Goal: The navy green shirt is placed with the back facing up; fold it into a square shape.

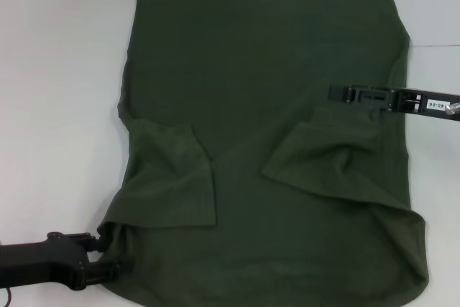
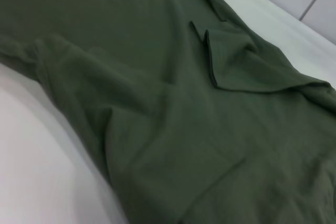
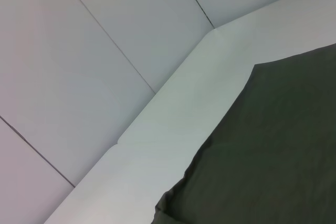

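Right, I'm looking at the white table [image 1: 50, 70] first, biggest thing here, w/ the navy green shirt [image 1: 266, 62] lying spread across most of it. I'm seeing the shirt's plain side up, no lettering showing. Both short sleeves are lying folded in over the body: the left sleeve [image 1: 172, 177] as a flat flap toward the shirt's left edge, the right sleeve [image 1: 330, 159] as a more rumpled flap toward its right edge, w/ a strip of bare body cloth between them. The shirt's straight edge is lying at the far side of the table; its near edge is bunching up a bit at both near corners.

In the left wrist view I'm getting the shirt [image 2: 157, 129] filling nearly the whole shot, w/ a folded-in sleeve flap [image 2: 252, 66] lying on it and bare table [image 2: 37, 171] beside it. In the right wrist view I'm seeing one edge of the shirt [image 3: 273, 156] on the table [image 3: 173, 129], w/ pale wall panels [image 3: 105, 51] behind.

The left gripper [image 1: 115, 264] is sitting at the shirt's near left corner, right against the bunched cloth; its jaws are partly apart, not pinching the fabric. The right gripper [image 1: 338, 93] is reaching in over the shirt's right edge, just beyond the right sleeve; can't tell how its jaws are standing.
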